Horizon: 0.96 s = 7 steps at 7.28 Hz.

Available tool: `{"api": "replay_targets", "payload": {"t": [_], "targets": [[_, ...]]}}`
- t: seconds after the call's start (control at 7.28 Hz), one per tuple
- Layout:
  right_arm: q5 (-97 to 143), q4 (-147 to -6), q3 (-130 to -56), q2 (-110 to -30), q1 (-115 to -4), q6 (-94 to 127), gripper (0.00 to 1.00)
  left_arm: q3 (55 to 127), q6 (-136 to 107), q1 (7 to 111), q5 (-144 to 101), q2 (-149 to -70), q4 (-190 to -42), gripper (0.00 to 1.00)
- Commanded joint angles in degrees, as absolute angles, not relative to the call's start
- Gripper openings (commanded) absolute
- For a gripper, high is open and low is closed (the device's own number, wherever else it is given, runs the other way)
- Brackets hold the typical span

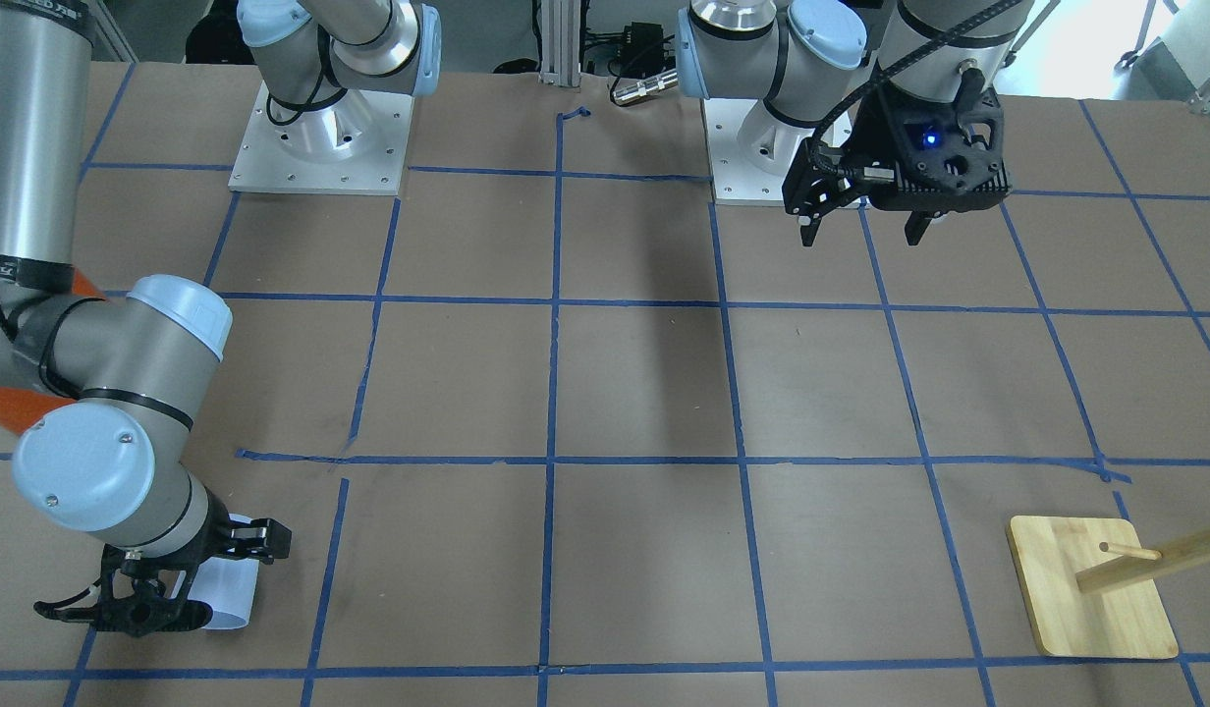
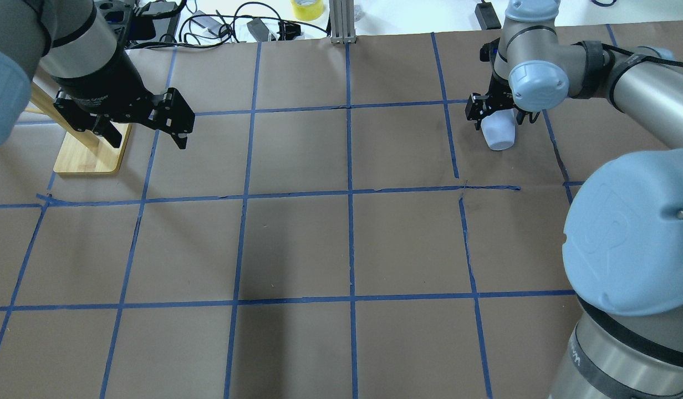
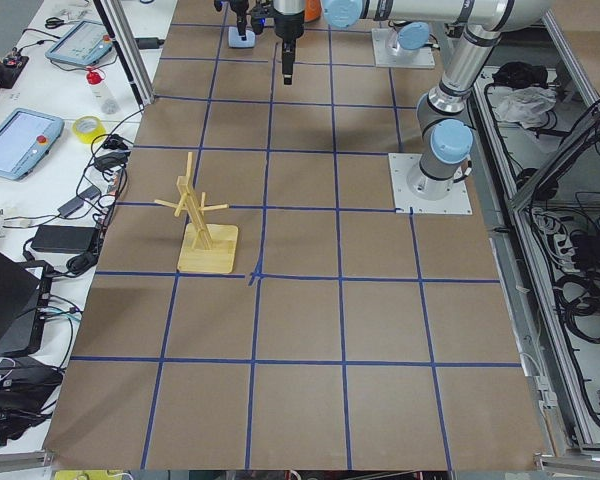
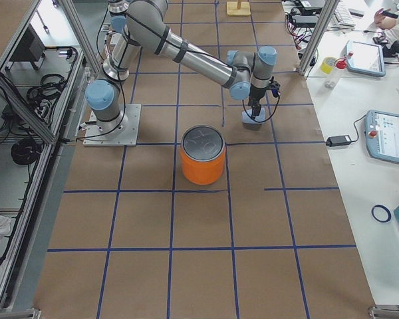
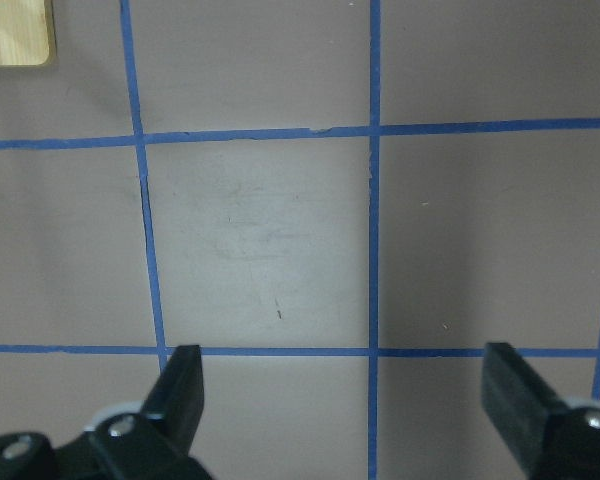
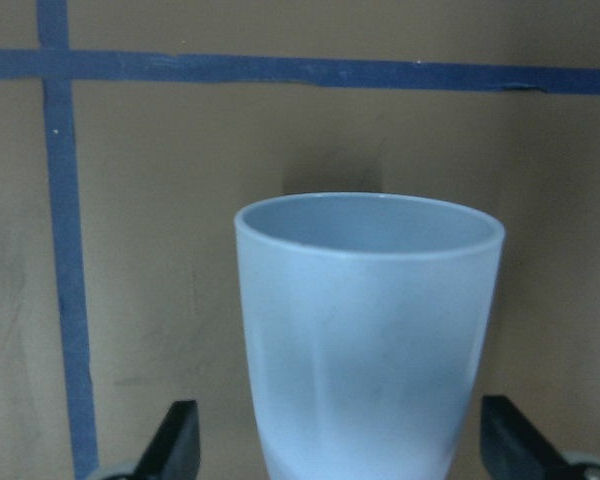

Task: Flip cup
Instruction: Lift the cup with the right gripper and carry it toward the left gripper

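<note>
The cup (image 6: 370, 330) is a small pale blue tumbler. It fills the right wrist view between my two fingers, with its open rim pointing toward the gripper. It also shows in the overhead view (image 2: 499, 136) at the far right and in the front view (image 1: 227, 589) at the lower left. My right gripper (image 2: 498, 111) is open around the cup, and its fingers (image 6: 175, 450) stand apart from the cup's sides. My left gripper (image 2: 147, 136) is open and empty above bare paper, as the left wrist view shows.
A wooden peg rack (image 2: 89, 158) stands beside my left gripper and also shows in the front view (image 1: 1091, 589). A large orange can with a silver top (image 4: 203, 163) stands near the table's middle in the exterior right view. Blue tape lines grid the brown paper.
</note>
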<state>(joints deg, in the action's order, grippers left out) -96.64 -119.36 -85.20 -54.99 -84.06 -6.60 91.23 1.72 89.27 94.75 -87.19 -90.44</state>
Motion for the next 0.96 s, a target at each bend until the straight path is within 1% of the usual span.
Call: {"api": "replay_targets", "payload": {"t": [0.0, 0.82], "targets": [[-96.59, -119.97, -85.25, -53.7, -83.24, -6.42, 1.0, 91.23, 1.76, 89.3, 94.75, -87.27, -90.44, 1.0], [-96.42, -125.07, -85.17, -51.86, -83.05, -6.06, 1.0, 91.23, 1.76, 89.21, 94.75, -87.28, -90.44, 1.0]]}}
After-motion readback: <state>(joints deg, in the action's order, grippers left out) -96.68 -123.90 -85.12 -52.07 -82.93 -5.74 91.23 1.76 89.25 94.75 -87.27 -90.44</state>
